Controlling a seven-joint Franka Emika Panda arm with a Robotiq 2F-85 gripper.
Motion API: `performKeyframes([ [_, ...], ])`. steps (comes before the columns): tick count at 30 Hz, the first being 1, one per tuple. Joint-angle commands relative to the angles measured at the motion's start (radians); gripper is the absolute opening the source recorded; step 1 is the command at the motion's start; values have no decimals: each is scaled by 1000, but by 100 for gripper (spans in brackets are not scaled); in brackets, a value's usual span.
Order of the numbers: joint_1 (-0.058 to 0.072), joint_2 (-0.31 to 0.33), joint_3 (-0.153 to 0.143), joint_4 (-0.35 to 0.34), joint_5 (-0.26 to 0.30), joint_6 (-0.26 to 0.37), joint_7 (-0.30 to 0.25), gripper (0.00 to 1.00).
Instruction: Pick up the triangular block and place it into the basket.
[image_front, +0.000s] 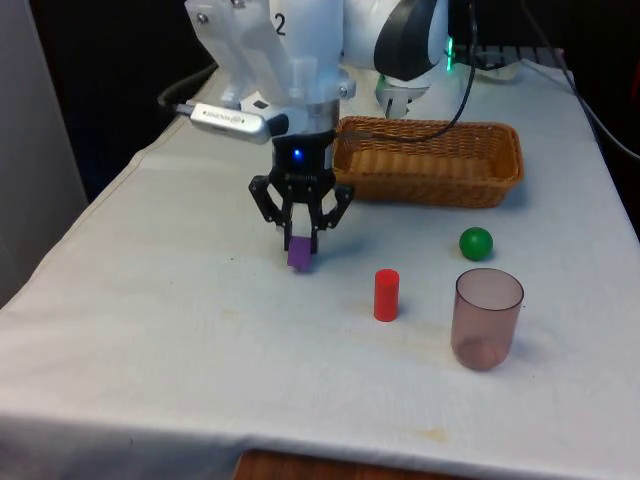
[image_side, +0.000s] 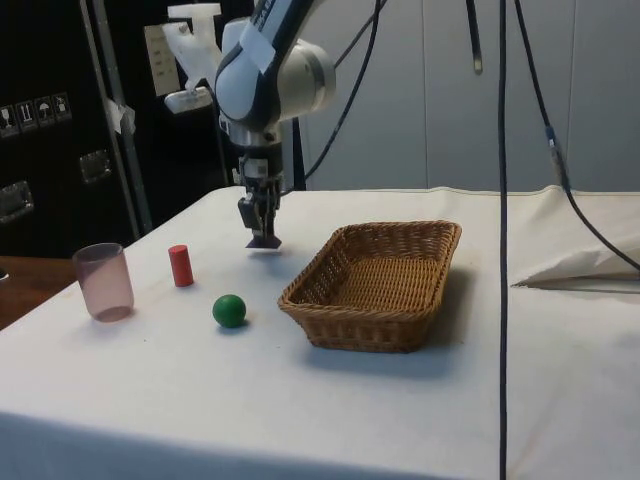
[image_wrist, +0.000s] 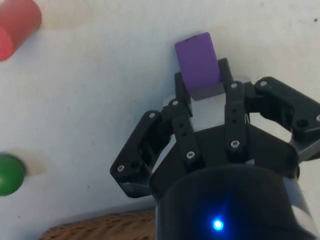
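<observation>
A small purple triangular block sits between the fingers of my black gripper, which is shut on it just above the white cloth. The wrist view has the purple block pinched at the fingertips. From the side, the gripper holds the block low over the table, to the left of the wicker basket. The basket stands at the back on the front view's right, beyond the gripper.
A red cylinder stands upright near the gripper on the front view's right. A green ball and a translucent pink cup lie further to that side. Black cables hang over the basket's rear.
</observation>
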Motion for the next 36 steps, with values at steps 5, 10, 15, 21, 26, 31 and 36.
performKeyframes([
  [5,16,-59,-20,-33,-19,-24,7,33],
  [10,21,-101,-27,-51,-31,-41,9,33],
  [15,18,-133,-24,-59,-27,-58,0,33],
  [21,33,-196,-41,-88,-56,-85,13,33],
  [26,37,-229,-43,-112,-63,-92,15,33],
  [31,33,-274,-32,-148,-66,-94,8,33],
  [36,49,-328,-41,-207,-94,-79,26,33],
])
